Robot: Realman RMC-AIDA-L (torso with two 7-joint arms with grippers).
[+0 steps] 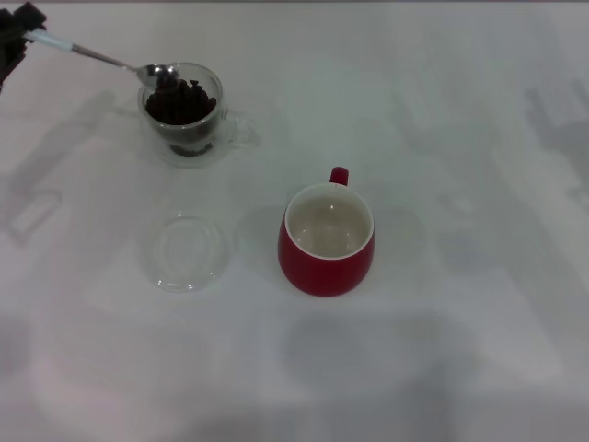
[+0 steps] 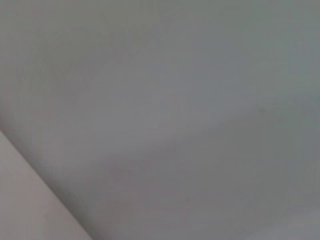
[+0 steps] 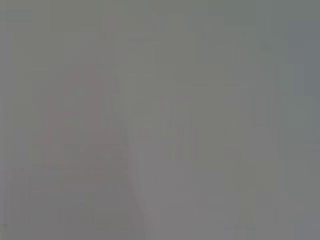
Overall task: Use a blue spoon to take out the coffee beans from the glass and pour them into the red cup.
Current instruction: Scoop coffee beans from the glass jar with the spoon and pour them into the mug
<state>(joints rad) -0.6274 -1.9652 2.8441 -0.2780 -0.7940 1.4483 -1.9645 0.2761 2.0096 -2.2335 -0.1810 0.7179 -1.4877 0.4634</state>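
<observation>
In the head view my left gripper [image 1: 20, 35] sits at the far left corner, shut on the pale handle of the blue spoon [image 1: 97, 57]. The spoon's silver bowl is in the air over the rim of the glass [image 1: 187, 115], above the coffee beans [image 1: 181, 99] heaped inside. The red cup [image 1: 327, 239] stands upright near the table's middle, its cream inside bare, handle pointing away from me. Both wrist views show only blank grey surface. My right gripper is out of view.
A flat clear round dish [image 1: 187, 251] lies on the white table [image 1: 460, 184], left of the red cup and nearer to me than the glass.
</observation>
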